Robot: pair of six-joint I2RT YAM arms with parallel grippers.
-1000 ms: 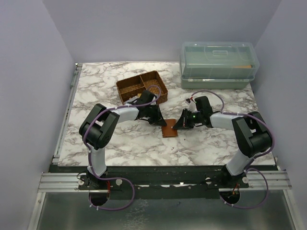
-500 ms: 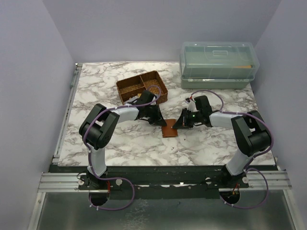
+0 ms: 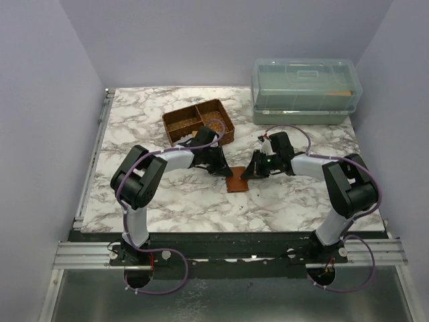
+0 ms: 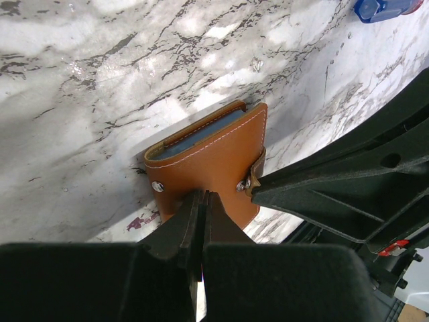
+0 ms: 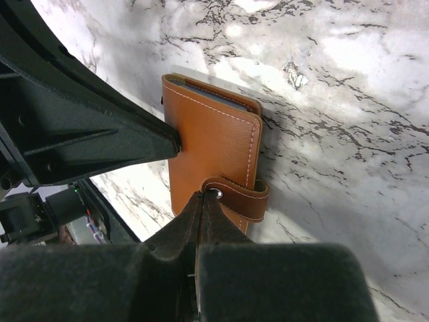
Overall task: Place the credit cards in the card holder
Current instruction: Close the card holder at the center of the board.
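Currently, left gripper [image 4: 201, 204]: jaws clenched flat together, nothing seen between them. Their tips rest against the near edge of the card holder [image 4: 218, 157], which lies folded on the counter [image 4: 80, 87] directly ahead of them. From this side the holder's outline reads almost square, so its long axis is unclear. A pale blue-grey sliver, taken to be the credit cards [image 4: 199, 136], shows inside the fold along the edge farthest from these jaws; how many cannot be told.

The holder sits between the two sets of jaws and both touch it, so neither arm is nearer.

Right gripper [image 5: 201, 199]: jaws likewise clenched. From them the holder's long axis runs straight away. Their tips sit at the snap end of the strap [image 5: 244, 199], which loops round the holder's edge just ahead and to their right. Whether they pinch the strap or only press it cannot be told.

Judgement: cards look seated. The likely step left is pressing the snap home with the right jaws while the left jaws brace the holder.
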